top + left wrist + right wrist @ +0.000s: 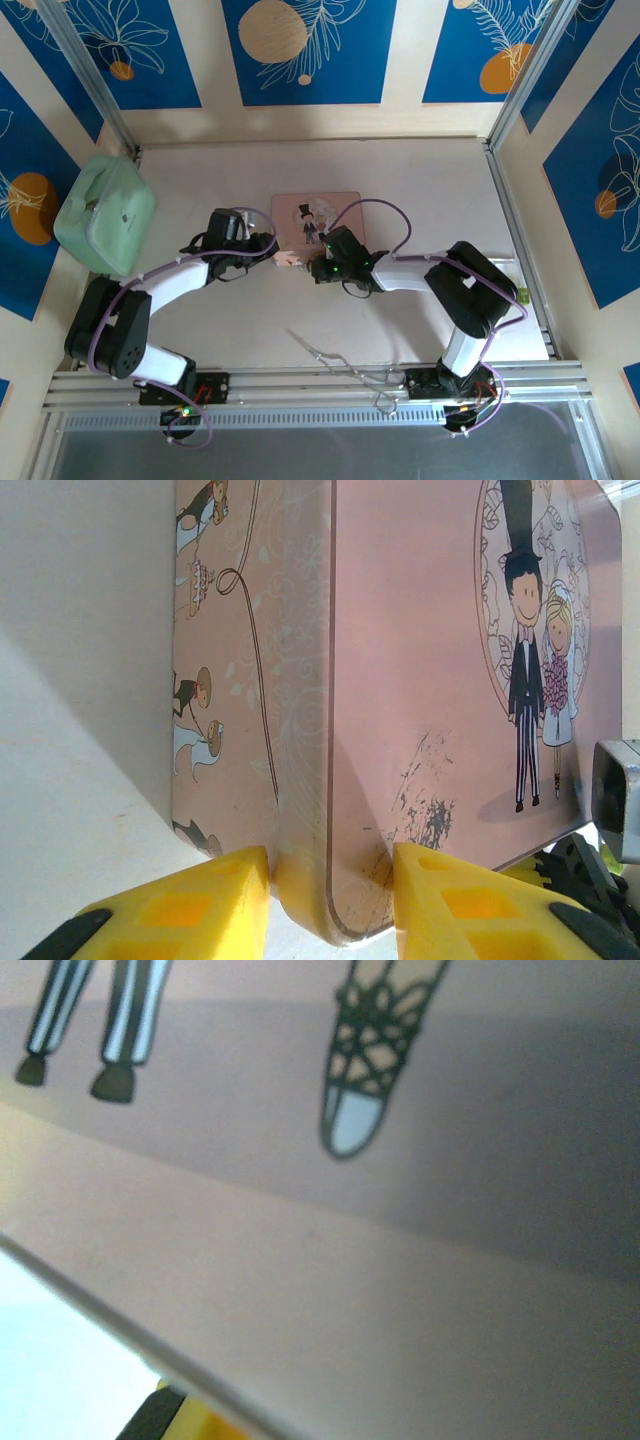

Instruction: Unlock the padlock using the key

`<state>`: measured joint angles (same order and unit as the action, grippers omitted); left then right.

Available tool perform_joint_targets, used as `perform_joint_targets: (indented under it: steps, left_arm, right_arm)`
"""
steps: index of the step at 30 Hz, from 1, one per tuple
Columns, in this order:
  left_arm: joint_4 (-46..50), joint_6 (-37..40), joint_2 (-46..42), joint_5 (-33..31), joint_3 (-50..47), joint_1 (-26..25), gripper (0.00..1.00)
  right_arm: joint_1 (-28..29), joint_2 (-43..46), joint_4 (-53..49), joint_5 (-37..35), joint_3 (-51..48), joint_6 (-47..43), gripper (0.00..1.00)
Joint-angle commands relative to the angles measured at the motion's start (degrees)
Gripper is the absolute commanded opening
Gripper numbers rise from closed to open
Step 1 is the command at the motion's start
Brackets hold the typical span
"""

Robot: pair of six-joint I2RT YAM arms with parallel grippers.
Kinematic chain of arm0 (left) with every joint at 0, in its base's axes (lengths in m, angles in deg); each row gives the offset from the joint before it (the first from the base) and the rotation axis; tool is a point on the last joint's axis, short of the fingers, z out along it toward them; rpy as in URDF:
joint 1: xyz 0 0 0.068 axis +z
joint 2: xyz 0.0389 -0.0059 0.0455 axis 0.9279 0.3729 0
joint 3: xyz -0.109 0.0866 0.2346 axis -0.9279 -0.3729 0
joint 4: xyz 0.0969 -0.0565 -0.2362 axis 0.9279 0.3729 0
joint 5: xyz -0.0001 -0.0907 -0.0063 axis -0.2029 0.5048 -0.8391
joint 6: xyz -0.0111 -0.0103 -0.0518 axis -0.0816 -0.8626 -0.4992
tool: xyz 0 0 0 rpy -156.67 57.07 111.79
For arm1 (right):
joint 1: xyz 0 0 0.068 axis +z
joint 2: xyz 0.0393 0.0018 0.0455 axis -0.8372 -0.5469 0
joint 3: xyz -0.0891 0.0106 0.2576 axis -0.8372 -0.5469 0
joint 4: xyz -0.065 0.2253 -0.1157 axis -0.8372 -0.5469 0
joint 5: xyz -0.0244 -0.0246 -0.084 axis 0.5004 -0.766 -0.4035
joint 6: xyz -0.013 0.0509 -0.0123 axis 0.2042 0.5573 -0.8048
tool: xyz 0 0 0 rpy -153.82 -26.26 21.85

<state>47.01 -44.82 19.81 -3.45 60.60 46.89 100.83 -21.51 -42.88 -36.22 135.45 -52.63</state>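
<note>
The left hand (330,900) had its fingers at a corner of the closed pink tin (420,660), printed with a bride and groom, on the table (420,180). Whether the right hand (322,268) gripped anything, and where the padlock lay, could not be told.

From above, the near edge of the pink tin (315,212) (287,259) is partly hidden under the left gripper and the right gripper (318,270), both too small there to tell how their jaws stand. At the left wrist the tin runs off the top and right edges, the yellow fingers (215,895) are cut by the bottom edge, and whether they press its corner cannot be told. The right wrist view is blurred, with a sliver of its finger (205,1425) at the bottom edge.
</note>
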Motion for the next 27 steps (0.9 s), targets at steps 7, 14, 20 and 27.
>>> perform_joint_targets:
  steps: [7,14,20,27]
  left_arm:
    - [5.08,-0.20,-0.26,-0.42,-2.38,0.54,0.36]
    - [6.47,0.02,-1.12,-0.48,-0.93,0.87,0.36]
    - [7.37,-0.25,-1.40,-0.53,1.42,0.90,0.47]
    - [7.30,0.54,1.17,-0.66,4.41,0.83,0.51]
  right_arm:
    - [0.02,1.03,-0.28,5.44,-1.44,1.19,0.00]
    - [-0.04,1.42,0.23,6.23,-2.30,0.77,0.00]
    - [-0.38,1.31,0.84,7.02,-2.70,0.73,0.00]
    - [-1.09,0.97,2.17,7.99,-3.41,1.08,0.00]
